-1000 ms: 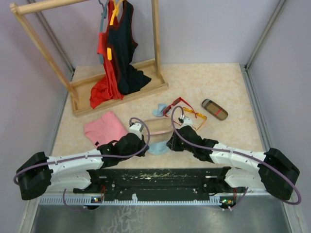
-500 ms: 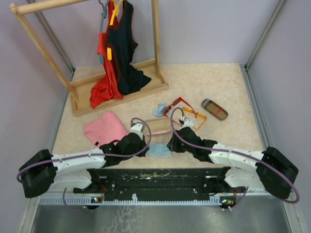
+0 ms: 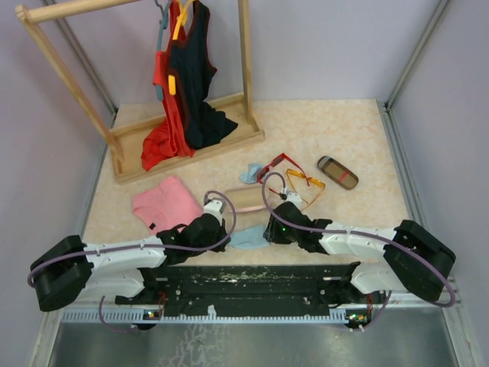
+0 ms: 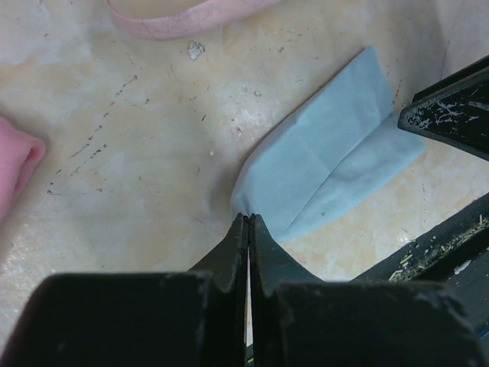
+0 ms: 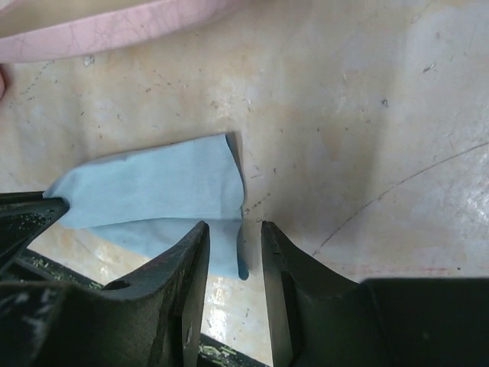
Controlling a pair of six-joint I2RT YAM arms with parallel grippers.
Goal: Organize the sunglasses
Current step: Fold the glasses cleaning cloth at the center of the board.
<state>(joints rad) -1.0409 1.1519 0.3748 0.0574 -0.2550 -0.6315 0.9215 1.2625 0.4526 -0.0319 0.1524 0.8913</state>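
Note:
The red-framed sunglasses and the orange-framed sunglasses lie side by side on the table, beyond both arms. No gripper touches them. A folded light blue cloth lies between the two grippers near the front edge. My left gripper is shut, with the cloth's corner pinched at its tips. My right gripper stands open low over the table. The other end of the cloth lies loose between and under its fingers.
An open pink case sits just behind the cloth. A brown red-striped case lies at the right, a second blue cloth beside the red sunglasses. A pink garment lies left; a wooden clothes rack stands at the back.
My right gripper's jaws have parted and let go of the cloth's end. The left gripper stays shut on its corner. The sunglasses have not moved.

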